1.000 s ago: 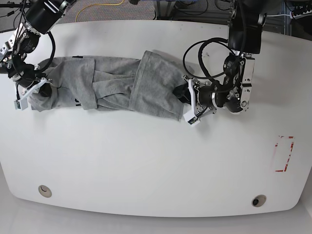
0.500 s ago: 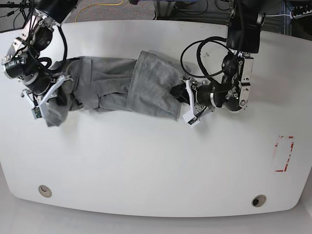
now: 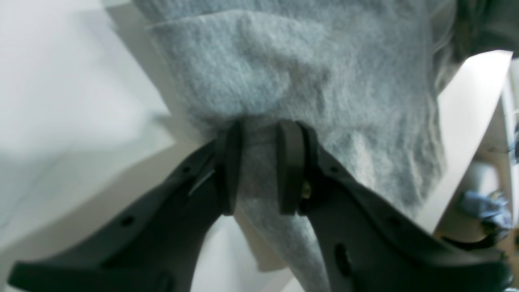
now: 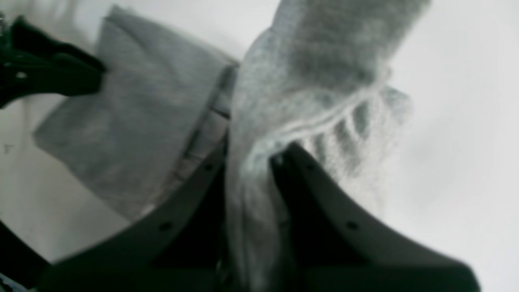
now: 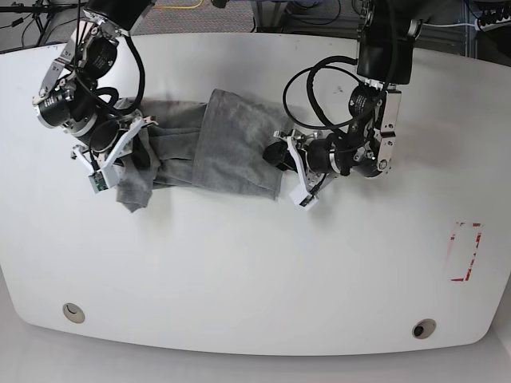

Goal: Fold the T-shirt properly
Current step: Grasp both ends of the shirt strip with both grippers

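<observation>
T-shirt [image 5: 209, 146], grey and partly folded, lies bunched across the upper middle of a white table [image 5: 255, 263] in the overhead view, stretched between two black robot arms. At the upper left of the frame the right gripper [image 5: 120, 156] holds one end of the cloth lifted off the table, a grey fold hanging down below it. In the right wrist view its jaws are pressed together on a gathered ridge of the fabric [image 4: 251, 170], with the seam running across just above the fingertips. Moving right, a wider panel of the shirt lies flat over the crumpled middle part. At its right edge, right of centre, the left gripper [image 5: 281, 155] meets the cloth. In the left wrist view its two dark pads [image 3: 290, 168] pinch a thick fold of grey fabric [image 3: 292, 81] between them. Far right on the table, near the edge, is a small rectangle marked in red tape [image 5: 466, 251].
</observation>
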You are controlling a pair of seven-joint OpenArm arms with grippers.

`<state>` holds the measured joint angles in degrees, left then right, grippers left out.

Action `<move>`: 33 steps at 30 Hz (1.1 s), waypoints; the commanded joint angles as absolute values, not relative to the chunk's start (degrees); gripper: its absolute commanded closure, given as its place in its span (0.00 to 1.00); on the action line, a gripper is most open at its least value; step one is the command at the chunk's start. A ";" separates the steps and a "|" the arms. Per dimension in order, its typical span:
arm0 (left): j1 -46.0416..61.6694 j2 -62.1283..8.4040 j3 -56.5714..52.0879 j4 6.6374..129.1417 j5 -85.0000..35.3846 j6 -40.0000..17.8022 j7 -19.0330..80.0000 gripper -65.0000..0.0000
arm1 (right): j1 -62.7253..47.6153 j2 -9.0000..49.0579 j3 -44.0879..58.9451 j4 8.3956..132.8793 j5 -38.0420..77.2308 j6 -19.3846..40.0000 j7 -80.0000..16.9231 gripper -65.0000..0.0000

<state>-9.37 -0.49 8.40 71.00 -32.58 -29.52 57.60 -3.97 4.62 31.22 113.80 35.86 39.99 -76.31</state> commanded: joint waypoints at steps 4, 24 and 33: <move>-8.57 1.10 8.75 68.88 -28.44 -26.68 60.18 0.79 | -4.26 1.89 28.35 115.30 37.23 40.00 -74.59 1.00; -8.84 2.33 8.75 66.15 -28.53 -26.15 57.71 0.79 | -3.03 -4.79 22.90 114.77 36.79 40.00 -72.57 1.00; -8.57 2.33 8.75 66.15 -28.53 -26.24 57.71 0.79 | -2.86 -6.37 22.46 114.77 36.88 40.00 -72.22 1.00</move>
<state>-9.34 2.52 8.36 66.67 -34.15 -27.86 53.23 -3.68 -6.22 22.59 113.89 35.42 40.01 -73.71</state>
